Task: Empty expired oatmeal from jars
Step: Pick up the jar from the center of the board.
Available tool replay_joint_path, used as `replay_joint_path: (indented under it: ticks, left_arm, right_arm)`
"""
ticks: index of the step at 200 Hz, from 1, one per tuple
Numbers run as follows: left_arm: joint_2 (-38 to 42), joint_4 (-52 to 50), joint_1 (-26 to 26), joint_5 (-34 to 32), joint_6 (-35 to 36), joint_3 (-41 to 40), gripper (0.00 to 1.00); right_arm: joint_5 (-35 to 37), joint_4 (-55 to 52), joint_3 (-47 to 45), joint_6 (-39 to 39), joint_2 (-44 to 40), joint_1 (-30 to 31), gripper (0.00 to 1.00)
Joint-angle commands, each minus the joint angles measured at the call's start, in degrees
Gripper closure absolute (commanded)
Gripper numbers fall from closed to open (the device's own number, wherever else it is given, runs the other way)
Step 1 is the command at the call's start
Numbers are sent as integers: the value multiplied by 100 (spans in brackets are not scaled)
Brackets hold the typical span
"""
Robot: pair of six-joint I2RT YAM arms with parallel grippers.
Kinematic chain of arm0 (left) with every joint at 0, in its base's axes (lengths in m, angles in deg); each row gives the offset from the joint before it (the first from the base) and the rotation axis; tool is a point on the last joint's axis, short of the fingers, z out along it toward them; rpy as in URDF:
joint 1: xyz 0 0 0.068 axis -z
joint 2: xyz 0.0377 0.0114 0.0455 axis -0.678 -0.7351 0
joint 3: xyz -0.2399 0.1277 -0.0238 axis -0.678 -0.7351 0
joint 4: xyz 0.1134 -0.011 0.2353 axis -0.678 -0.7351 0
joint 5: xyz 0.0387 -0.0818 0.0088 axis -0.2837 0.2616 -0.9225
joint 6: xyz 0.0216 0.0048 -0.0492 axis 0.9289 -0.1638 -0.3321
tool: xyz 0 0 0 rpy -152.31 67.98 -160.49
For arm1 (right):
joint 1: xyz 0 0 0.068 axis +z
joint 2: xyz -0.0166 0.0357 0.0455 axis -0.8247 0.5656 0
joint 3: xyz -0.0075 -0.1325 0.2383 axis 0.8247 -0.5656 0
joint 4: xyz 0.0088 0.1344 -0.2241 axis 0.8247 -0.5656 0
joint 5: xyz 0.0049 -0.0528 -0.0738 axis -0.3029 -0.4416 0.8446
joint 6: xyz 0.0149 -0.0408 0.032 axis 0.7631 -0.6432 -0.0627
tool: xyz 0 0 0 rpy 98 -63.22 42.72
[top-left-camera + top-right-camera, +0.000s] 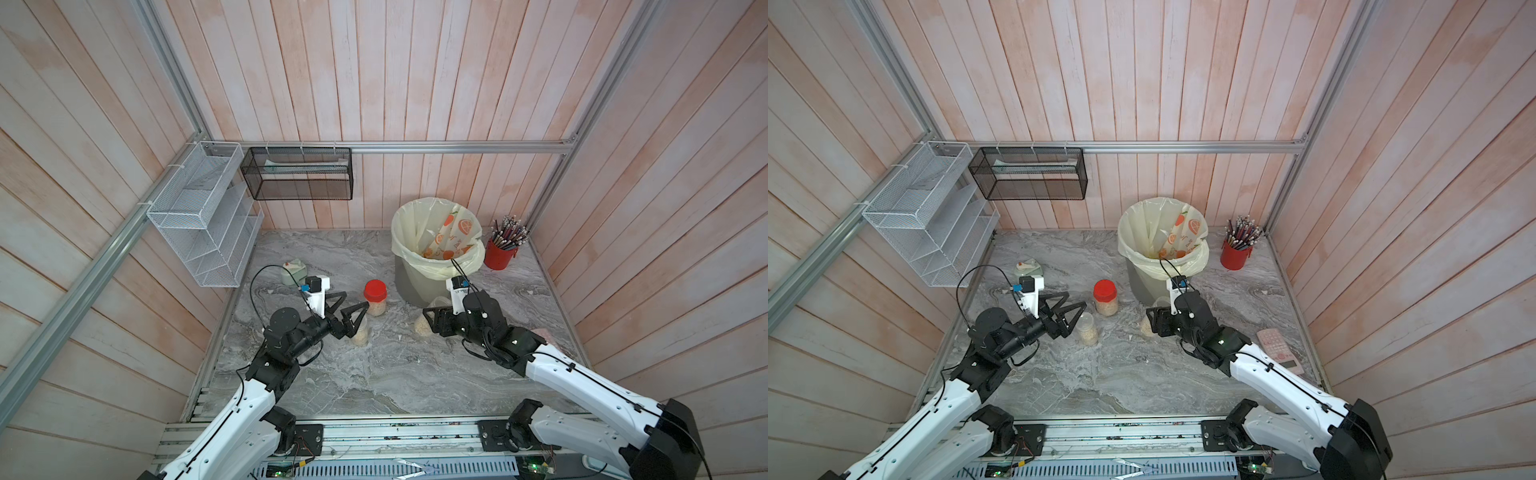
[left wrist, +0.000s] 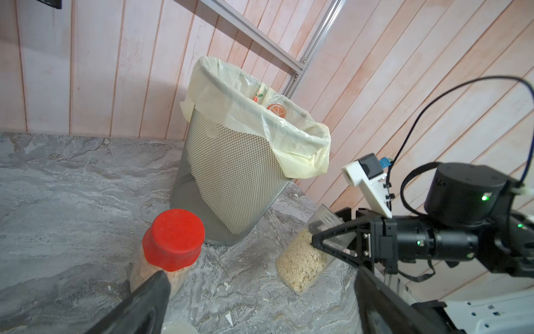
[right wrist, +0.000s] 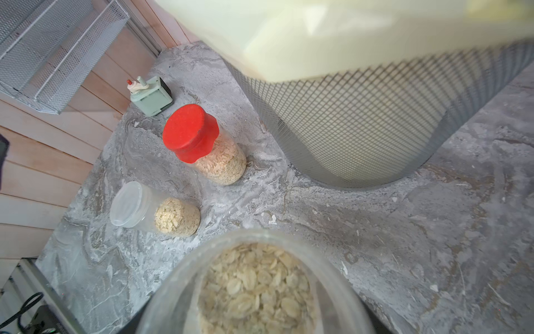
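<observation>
1. The oatmeal is lying as pale loose flakes in the lower part of three clear jars. All three are sitting around the middle of the grey marbled counter, on the robot's side of the bin.
2. The held jar is leaning at a tilt just beside the foot of the bin. The right fingers are clamping its clear upper wall from two sides. I cannot tell whether its base is touching the counter.
3. The red-lidded jar is standing upright on its own between the two arms. It is sitting near the bin but apart from it, and nothing is touching it.
4. The clear-lidded jar is standing upright, closer to the robot than the red-lidded one, with a gap between them. The left fingers are spreading wide apart and gripping nothing. They are hovering just over this jar, and one of them is crossing its lid in the top left view.
5. The bin, grey mesh, is standing toward the back of the counter. A yellowish bag is folding over its rim, and an orange-printed wrapper is resting inside.
6. Further out:
   - A red cup of pencils is standing just beside the bin on the robot's right.
   - A green pencil sharpener is sitting at the back left.
   - A pink calculator is lying beside the right arm.
   - A white wire rack and a black mesh basket are hanging on the walls.
</observation>
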Motion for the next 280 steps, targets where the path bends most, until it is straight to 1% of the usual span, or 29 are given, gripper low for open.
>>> replay_joint_path:
  ticks: [1,40,56,92,119,140,158,194,212,215,222,236,280]
  left_arm:
    - [-128,-141,352,-118,581,260,0]
    - [-212,-401,1247,-264,1164,592,0]
    - [-240,-540,1568,-328,1290,726,0]
    - [-502,-583,2080,-568,1315,896,0]
    - [-752,-197,2380,-718,1256,887,0]
    - [-1108,88,2520,-727,1263,938,0]
    - [-1410,288,2586,-684,1408,1013,0]
    - [-1718,527,2603,-638,1787,1213,0]
    - [-1864,500,2592,-680,1932,1283,0]
    - [-1901,482,2592,-680,2062,1310,0]
    - [-1973,415,2579,-664,2127,1366,0]
    - [-2101,402,2542,-577,2152,1422,0]
    - [-2324,822,2401,-358,2028,1356,0]
  right_arm:
    - [-632,-691,381,68,-206,-189,61]
    - [-1311,-1288,929,3,-241,-548,61]
    - [-1515,-1479,1172,-63,-149,-619,62]
    - [-1944,-1617,1581,-121,66,-621,63]
    - [-2003,-1896,2047,-272,259,-629,63]
    - [-2175,-1914,2291,-310,380,-630,63]
    - [-2281,-1784,2332,-303,404,-629,64]
    - [-2377,-1373,2172,-134,349,-615,65]
    - [-2457,-1032,1980,3,320,-556,66]
    - [-2448,-1006,1967,14,327,-541,66]
    - [-2431,-975,1955,37,350,-516,66]
    - [-2436,-959,1981,22,406,-444,66]
    - [-2400,-955,1973,62,347,-400,66]
